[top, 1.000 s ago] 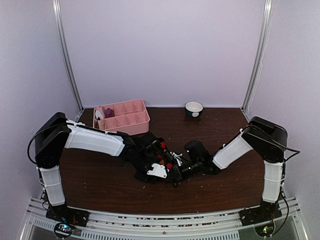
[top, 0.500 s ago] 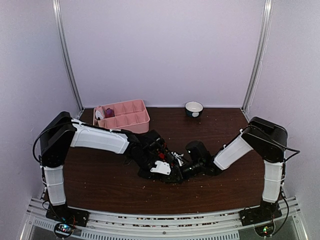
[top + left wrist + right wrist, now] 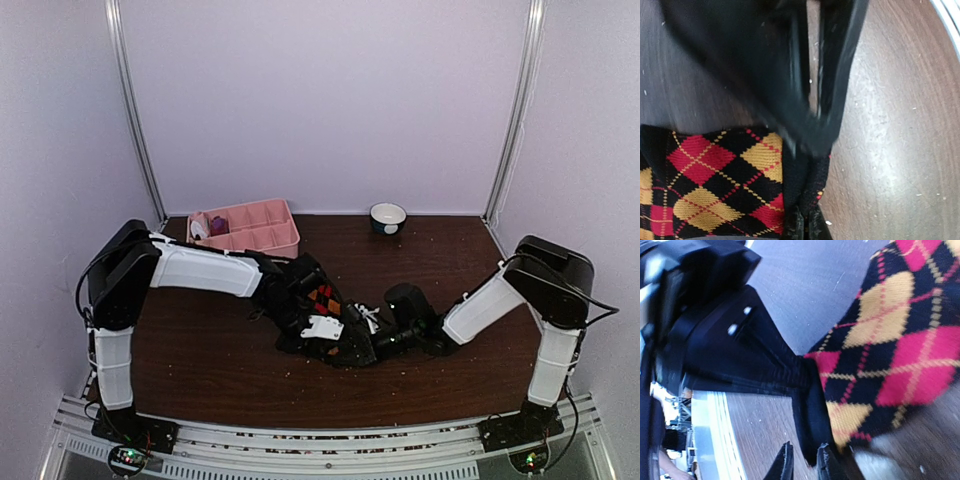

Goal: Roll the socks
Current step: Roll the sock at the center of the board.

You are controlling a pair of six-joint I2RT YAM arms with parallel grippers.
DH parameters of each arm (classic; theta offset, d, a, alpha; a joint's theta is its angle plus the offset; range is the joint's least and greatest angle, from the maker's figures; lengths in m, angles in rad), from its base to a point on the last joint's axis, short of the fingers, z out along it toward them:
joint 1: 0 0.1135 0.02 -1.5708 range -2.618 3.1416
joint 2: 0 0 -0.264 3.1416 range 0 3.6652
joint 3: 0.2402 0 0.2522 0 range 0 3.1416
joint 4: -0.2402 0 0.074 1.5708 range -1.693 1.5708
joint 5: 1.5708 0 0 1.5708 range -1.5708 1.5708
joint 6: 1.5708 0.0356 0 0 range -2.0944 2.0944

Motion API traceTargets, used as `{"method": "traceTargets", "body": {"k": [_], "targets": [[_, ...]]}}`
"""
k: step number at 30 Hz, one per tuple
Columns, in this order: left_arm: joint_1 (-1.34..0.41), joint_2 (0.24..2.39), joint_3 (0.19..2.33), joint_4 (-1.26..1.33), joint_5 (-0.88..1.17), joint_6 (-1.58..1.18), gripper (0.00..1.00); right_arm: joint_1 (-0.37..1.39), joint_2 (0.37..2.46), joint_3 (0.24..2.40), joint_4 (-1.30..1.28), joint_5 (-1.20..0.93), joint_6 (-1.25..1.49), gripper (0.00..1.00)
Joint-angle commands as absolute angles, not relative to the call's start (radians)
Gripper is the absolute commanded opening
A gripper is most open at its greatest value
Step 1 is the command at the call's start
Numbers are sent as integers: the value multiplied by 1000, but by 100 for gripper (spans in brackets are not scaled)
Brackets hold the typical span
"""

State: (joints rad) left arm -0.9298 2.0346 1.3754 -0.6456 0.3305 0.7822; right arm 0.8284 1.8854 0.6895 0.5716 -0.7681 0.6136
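Note:
A black sock with orange-red-yellow argyle diamonds [image 3: 323, 297] lies on the brown table between the two arms. In the left wrist view the argyle sock [image 3: 710, 185] fills the lower left, and my left gripper [image 3: 807, 227] is shut on its black edge. In the right wrist view the same sock [image 3: 890, 340] spreads to the right. My right gripper [image 3: 804, 465] stands slightly open, and the sock's black edge ends just above the gap. From above, the left gripper [image 3: 340, 340] and right gripper [image 3: 372, 340] almost meet. A magenta-pink sock [image 3: 218, 226] sits in the tray's left end.
The pink compartment tray [image 3: 262, 236] stands at the back left of the table. A small white bowl [image 3: 388, 217] sits at the back centre. The table's near edge and a metal rail [image 3: 702, 440] lie in front of the grippers.
The left gripper has shut on the sock's edge. The right gripper's jaws have parted a little and its arm has drawn back rightward. More of the argyle pattern shows from above.

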Motion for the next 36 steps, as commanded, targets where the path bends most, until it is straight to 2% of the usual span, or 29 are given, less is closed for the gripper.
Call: {"method": "traceTargets", "body": {"k": [1, 4, 9, 10, 12, 13, 14, 15, 20, 22, 23, 24, 27, 32, 33, 36], "targets": [[-891, 2101, 1376, -790, 422, 698, 0, 823, 1808, 618, 692, -674, 583, 20], [-880, 2122, 1393, -821, 465, 674, 0, 822, 1762, 565, 783, -642, 582, 23], [-852, 2163, 1435, -903, 549, 663, 0, 824, 1650, 486, 787, -526, 492, 30], [-847, 2173, 1445, -916, 562, 660, 0, 823, 1626, 473, 776, -504, 471, 36], [-834, 2196, 1468, -949, 593, 654, 0, 824, 1564, 461, 710, -468, 403, 56], [-827, 2207, 1479, -967, 612, 651, 0, 827, 1526, 461, 661, -442, 362, 74], [-821, 2215, 1490, -984, 630, 649, 0, 829, 1488, 462, 605, -405, 319, 97], [-815, 2224, 1499, -997, 644, 646, 0, 832, 1449, 464, 551, -355, 284, 100], [-799, 2245, 1518, -1018, 653, 638, 0, 831, 1243, 409, 495, -104, 249, 100], [-799, 2264, 1534, -1032, 644, 633, 0, 826, 1188, 355, 548, 104, 371, 99], [-798, 2273, 1544, -1041, 645, 634, 0, 805, 1173, 349, 533, 128, 425, 99], [-797, 2280, 1550, -1047, 645, 630, 0, 792, 1162, 322, 521, 109, 471, 100], [-793, 2292, 1565, -1051, 634, 622, 0, 770, 1192, 187, 824, 5, 504, 100], [-772, 2306, 1580, -1082, 670, 616, 0, 839, 1235, 212, 724, 0, 339, 100], [-765, 2313, 1585, -1090, 675, 617, 0, 860, 1233, 212, 713, 7, 306, 98], [-756, 2332, 1594, -1105, 680, 618, 0, 907, 1252, 237, 666, -9, 232, 84]]}}
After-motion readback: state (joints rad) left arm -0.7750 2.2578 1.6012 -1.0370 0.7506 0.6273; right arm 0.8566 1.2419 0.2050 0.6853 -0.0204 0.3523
